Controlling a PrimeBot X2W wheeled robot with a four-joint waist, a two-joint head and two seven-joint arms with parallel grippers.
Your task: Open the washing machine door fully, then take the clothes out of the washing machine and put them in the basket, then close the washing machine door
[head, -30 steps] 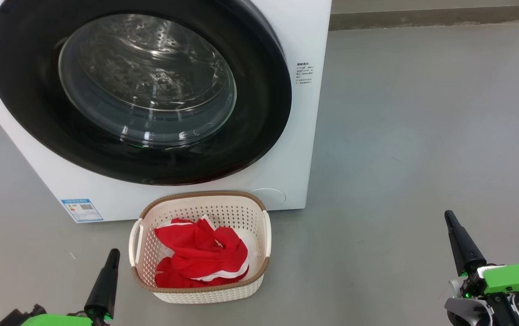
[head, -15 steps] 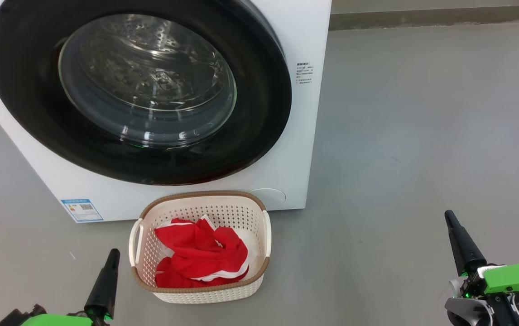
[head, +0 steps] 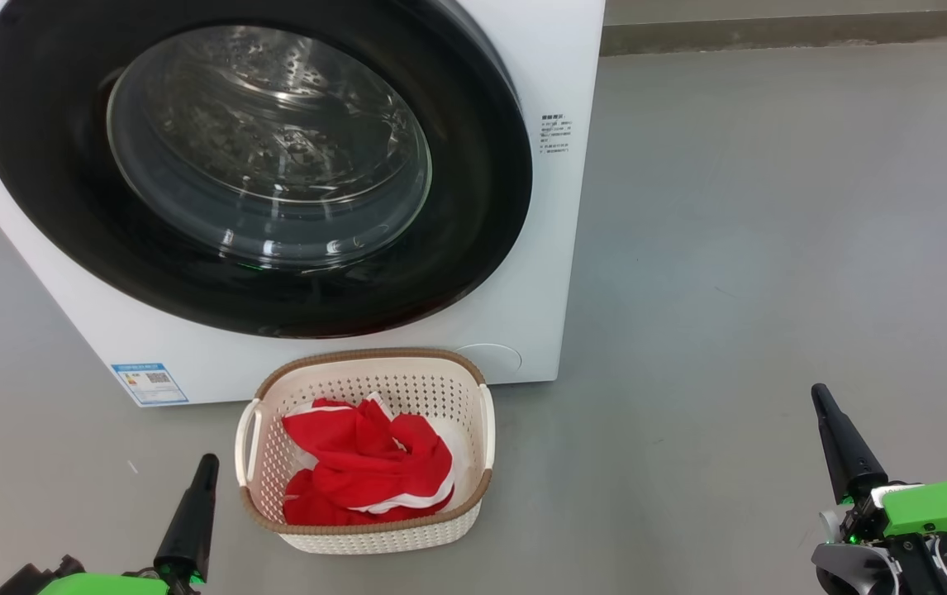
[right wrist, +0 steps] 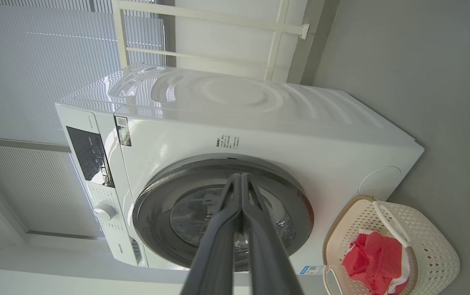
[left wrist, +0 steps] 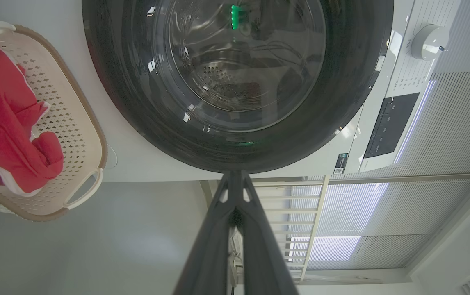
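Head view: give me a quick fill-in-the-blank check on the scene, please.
The round glossy black washing machine door is ____.
The cream perforated plastic basket holds bright ____ clothes.
The left gripper and right gripper both have their jaws ____.
Missing words: closed; red; shut.

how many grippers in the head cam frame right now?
2: the left gripper at lower left, just left of the basket, shut; the right gripper at lower right over the floor, shut.

Blk door [head: 254, 157] shut on wht washer [head: 541, 248]; red clothes [head: 366, 471] in basket [head: 383, 537].
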